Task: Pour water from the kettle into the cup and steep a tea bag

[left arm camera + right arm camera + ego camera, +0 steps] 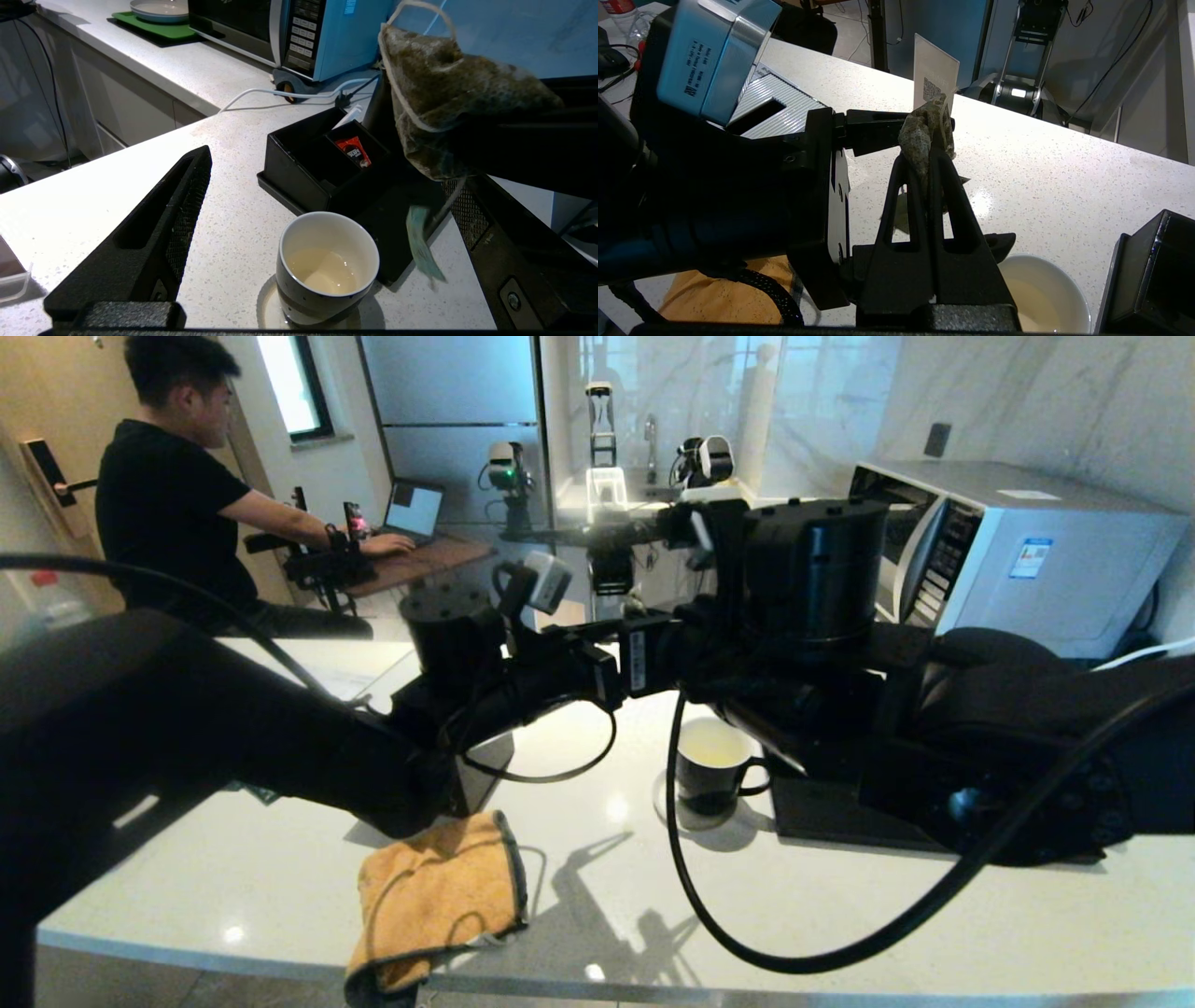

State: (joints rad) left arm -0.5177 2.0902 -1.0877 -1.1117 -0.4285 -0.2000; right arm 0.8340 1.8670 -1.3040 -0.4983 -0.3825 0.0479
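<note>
Left gripper point(327, 200) spread wide above the cup point(327, 266), holding nothing, right gripper point(931, 140) pinched shut on the tea bag point(924, 133) above the cup, cup on the white desk point(840, 905), black organiser box point(322, 163) just to the right of the cup

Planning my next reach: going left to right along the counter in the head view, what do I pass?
Orange cloth → cup holding pale liquid → black tray → microwave, further back.
</note>
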